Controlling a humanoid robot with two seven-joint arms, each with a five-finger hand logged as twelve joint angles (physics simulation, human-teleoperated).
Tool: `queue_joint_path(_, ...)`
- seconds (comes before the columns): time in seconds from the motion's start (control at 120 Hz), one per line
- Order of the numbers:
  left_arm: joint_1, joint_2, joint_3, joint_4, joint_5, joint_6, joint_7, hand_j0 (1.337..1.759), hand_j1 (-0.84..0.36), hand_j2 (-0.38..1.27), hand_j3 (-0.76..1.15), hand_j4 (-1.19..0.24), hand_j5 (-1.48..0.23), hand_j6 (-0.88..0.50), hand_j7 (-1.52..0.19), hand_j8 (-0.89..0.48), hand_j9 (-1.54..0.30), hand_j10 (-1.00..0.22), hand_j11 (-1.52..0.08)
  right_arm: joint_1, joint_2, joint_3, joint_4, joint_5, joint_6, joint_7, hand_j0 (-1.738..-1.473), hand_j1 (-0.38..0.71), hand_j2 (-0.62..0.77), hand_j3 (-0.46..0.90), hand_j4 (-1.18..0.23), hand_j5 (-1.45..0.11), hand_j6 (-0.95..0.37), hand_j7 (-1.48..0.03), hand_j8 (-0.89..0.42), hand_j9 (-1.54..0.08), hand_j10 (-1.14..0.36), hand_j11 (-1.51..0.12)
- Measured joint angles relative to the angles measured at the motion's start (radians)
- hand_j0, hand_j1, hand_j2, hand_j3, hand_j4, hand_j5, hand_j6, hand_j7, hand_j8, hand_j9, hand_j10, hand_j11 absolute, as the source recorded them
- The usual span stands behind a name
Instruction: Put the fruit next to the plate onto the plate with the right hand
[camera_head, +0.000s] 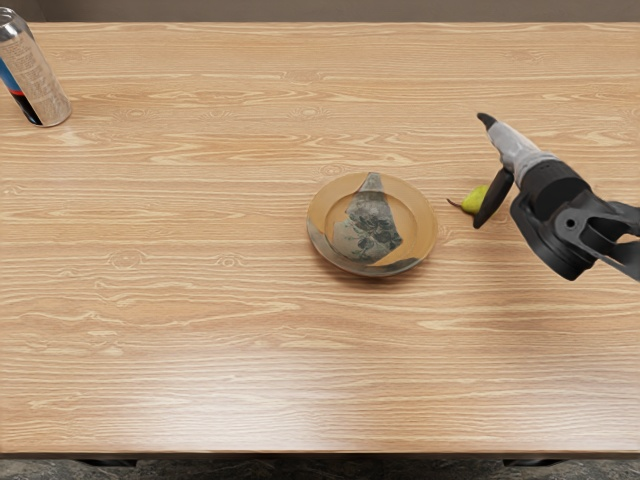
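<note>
Yellow-green and small, the fruit (472, 199) lies on the table (250, 360) just to the right of the plate (316, 222), apart from its rim, with a short stem pointing toward the plate. Its right end is hidden behind a dark digit of the right hand (516, 166), whose arm comes in from the right edge. The fingers (510, 148) are released and spread: dark fingers reach up and away to the left from the end of the pale hand, while another hangs down across the fruit. Nothing is grasped, and the fruit is not yet on the plate.

The chief risk, as I judge it, is a poor grip. The fruit is rounded and little, and only one digit is near it, so closing from this pose could pinch one end and squirt it sideways or roll it off across the table. A push toward the plate could also knock the fruit against the rim rather than lift it over.

The plate itself carries a grey patterned centre and has nothing lying on it. A metal can (32, 72) stands at the far left corner, well apart from everything. Between fruit and plate the table is bare, so only the raised rim stands in the way.
</note>
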Motion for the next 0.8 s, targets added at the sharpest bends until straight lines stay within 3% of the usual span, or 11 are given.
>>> queue_joint_path(0.158,0.000,0.000,0.000,0.000,0.000,0.000,0.000,1.658,0.35,0.00,0.00,0.00,0.00,0.00,0.00,0.00,0.00,0.00,0.00,-0.011,0.007,-0.010,-0.004,-0.007,-0.036,-0.002,-1.658,-0.32,0.00,0.00,-0.03,-0.04,-0.03,-0.04,-0.03,-0.04,-0.03,-0.04)
queue_joint_path(0.533,0.000,0.000,0.000,0.000,0.000,0.000,0.000,1.658,0.35,0.00,0.00,0.00,0.00,0.00,0.00,0.00,0.00,0.00,0.00,-0.042,0.028,-0.013,-0.035,-0.007,-0.040,-0.003,-1.658,0.00,-0.05,0.00,-0.29,-0.38,-0.29,-0.38,-0.29,-0.38,-0.29,-0.38)
queue_joint_path(0.8,0.000,0.000,0.000,0.000,0.000,0.000,0.000,1.658,0.35,0.00,0.00,0.00,0.00,0.00,0.00,0.00,0.00,0.00,0.00,-0.064,0.067,-0.012,-0.074,-0.003,-0.040,-0.003,-1.658,0.07,-0.07,0.00,-0.36,-0.46,-0.36,-0.46,-0.36,-0.46,-0.36,-0.46)
